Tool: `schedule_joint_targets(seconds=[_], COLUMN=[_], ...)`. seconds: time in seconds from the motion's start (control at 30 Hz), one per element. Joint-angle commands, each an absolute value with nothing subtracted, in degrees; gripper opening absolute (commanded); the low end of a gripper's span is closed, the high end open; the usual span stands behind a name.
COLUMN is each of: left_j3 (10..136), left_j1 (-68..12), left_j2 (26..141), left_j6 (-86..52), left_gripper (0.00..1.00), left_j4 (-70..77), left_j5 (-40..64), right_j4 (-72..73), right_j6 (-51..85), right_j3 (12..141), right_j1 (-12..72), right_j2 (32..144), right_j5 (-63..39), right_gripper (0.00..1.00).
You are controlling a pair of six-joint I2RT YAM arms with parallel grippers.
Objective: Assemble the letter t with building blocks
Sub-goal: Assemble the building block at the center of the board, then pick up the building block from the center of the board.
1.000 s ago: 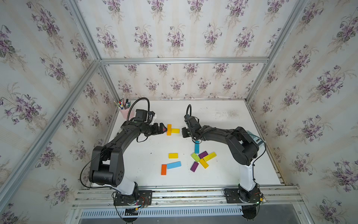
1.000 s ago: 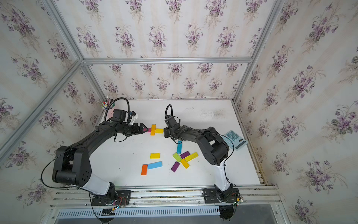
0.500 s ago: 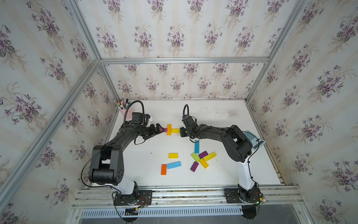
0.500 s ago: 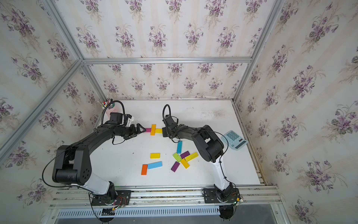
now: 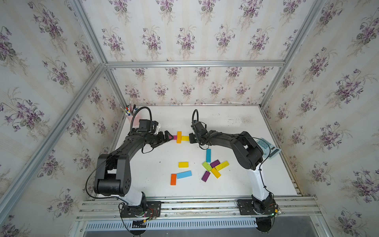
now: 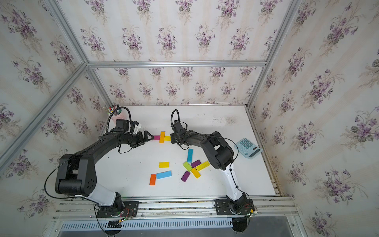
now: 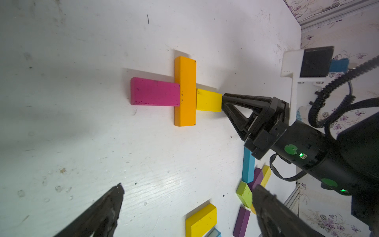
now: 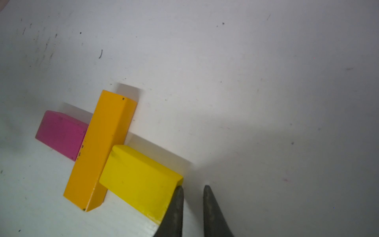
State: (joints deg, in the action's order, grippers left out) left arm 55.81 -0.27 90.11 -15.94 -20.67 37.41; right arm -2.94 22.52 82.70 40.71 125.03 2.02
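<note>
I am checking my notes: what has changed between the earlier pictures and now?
The open left end effector drew back off the magenta block, uncovering it. The shut right end effector advanced to the end of the yellow block. Nothing grasped or released. That cross with the orange block and the loose blocks stayed put.

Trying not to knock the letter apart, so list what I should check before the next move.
1. Magenta block and yellow block touch the orange block: ok.
2. Right end effector empty: ok, shut, tip at the yellow block's end.
3. Left end effector clear of the magenta block: ok, open, empty.
4. Spare blocks away from the letter: ok.
5. Right elbow clear of the calculator: cannot tell, they look close.
</note>
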Motion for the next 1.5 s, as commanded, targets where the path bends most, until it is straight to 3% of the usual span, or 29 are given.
schedule_joint_targets(seconds=[0.0,0.3,0.47,0.57,0.67,0.93,1.13,1.4,1.47], left_j3=[55.55,53.66,51.55,47.99,42.96,46.8,46.96,47.46,48.98], left_j1=[-0.25,-0.31,-1.37,-2.01,-2.37,-13.12,-23.14,-24.8,-27.78], left_j2=[89.57,88.16,85.73,80.39,74.64,70.05,63.77,61.95,64.15], left_j6=[-17.05,-18.93,-15.79,-15.36,-19.27,-13.94,-14.02,-9.0,-10.24], left_gripper=[1.0,1.0,1.0,1.0,1.0,1.0,1.0,1.0,1.0], left_j4=[-18.99,-16.67,-13.72,-7.21,3.48,-7.83,-12.73,-19.91,-25.7], left_j5=[38.33,39.06,44.63,45.44,47.33,22.93,6.86,7.2,1.21], right_j4=[-5.6,-6.53,-4.38,-2.29,2.45,10.03,13.31,17.48,16.52], right_j6=[23.25,23.22,23.13,21.04,18.66,13.18,10.87,13.25,13.63], right_j3=[82.8,82.62,77.21,73.33,67.28,55.83,49.45,40.96,39.17], right_j1=[40.69,40.69,40.6,40.58,40.52,40.51,40.52,40.87,40.96], right_j2=[125.64,125.05,117.62,111.8,105.67,96.71,93.0,83.48,80.94], right_j5=[2.65,4.8,11.41,13.28,11.52,-1.4,-1.88,-4.45,-5.65], right_gripper=[0.21,0.25,0.31,0.53,0.67,0.99,1.0,1.0,1.0])
